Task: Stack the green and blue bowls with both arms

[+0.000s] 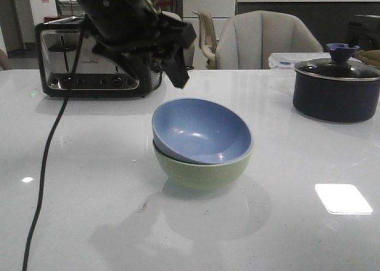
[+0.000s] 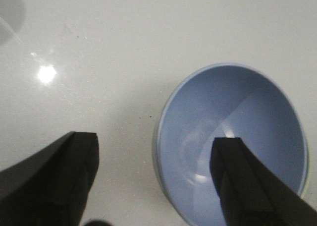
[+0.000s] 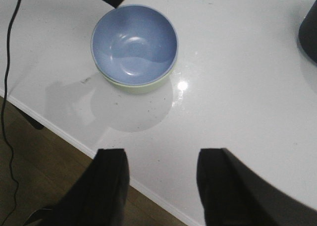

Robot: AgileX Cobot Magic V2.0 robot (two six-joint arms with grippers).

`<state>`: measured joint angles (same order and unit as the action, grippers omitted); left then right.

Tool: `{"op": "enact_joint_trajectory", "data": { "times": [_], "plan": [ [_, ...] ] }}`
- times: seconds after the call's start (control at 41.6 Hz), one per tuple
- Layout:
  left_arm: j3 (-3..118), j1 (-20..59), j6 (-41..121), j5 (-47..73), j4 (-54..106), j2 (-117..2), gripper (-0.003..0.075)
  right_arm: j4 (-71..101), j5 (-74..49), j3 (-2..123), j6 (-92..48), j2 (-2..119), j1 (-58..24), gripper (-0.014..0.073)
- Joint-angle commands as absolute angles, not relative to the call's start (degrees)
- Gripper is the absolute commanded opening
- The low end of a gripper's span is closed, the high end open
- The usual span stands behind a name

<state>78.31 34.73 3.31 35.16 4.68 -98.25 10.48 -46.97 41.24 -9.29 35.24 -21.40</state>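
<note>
The dusty blue bowl [image 1: 199, 131] sits nested, slightly tilted, inside the pale green bowl [image 1: 202, 173] at the middle of the white table. My left gripper [image 1: 178, 73] hangs above and behind the pair, open and empty. In the left wrist view its jaws [image 2: 154, 141] stand wide apart, one fingertip over the blue bowl [image 2: 233, 102]. The right gripper [image 3: 161, 156] is open and empty over the table's near edge, well back from the blue bowl [image 3: 133, 42] and green bowl [image 3: 141, 87]. The front view does not show the right arm.
A black and chrome toaster [image 1: 89, 57] stands at the back left, a black cable [image 1: 44, 164] from my left arm trailing toward the front edge. A dark navy lidded pot [image 1: 335, 90] stands at the back right. Chairs [image 1: 267, 39] are behind the table. The table edge [image 3: 64, 132] borders brown floor.
</note>
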Motion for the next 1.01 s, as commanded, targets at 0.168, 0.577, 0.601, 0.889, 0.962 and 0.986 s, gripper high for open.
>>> {"op": "enact_joint_trajectory", "data": {
  "times": [0.168,0.577,0.601,0.889,0.962,0.986],
  "plan": [
    [74.96,35.13,3.21,36.47,3.27,-81.34,0.0531,10.60,-43.23,42.69,-9.84,35.28,-21.28,0.0444],
    [57.08,35.13,3.21,36.47,2.90,-55.12,0.0531,10.60,-43.23,42.69,-9.84,35.28,-21.28,0.0444],
    [56.27,35.13,3.21,36.47,2.90,-53.43,0.0531,10.60,-43.23,42.69,-9.84,35.28,-21.28,0.0444],
    [47.61,35.13,3.11,36.73,2.90,-38.88,0.0531,10.60,-43.23,42.69,-9.84,35.28,-21.28,0.0444],
    [46.06,35.13,3.11,36.97,2.90,-36.35,0.0531,10.60,-43.23,42.69,-9.84,35.28,-21.28,0.0444],
    [45.66,35.13,3.11,36.96,2.90,-35.73,0.0531,10.60,-43.23,42.69,-9.84,35.28,-21.28,0.0444]
  ]
}}
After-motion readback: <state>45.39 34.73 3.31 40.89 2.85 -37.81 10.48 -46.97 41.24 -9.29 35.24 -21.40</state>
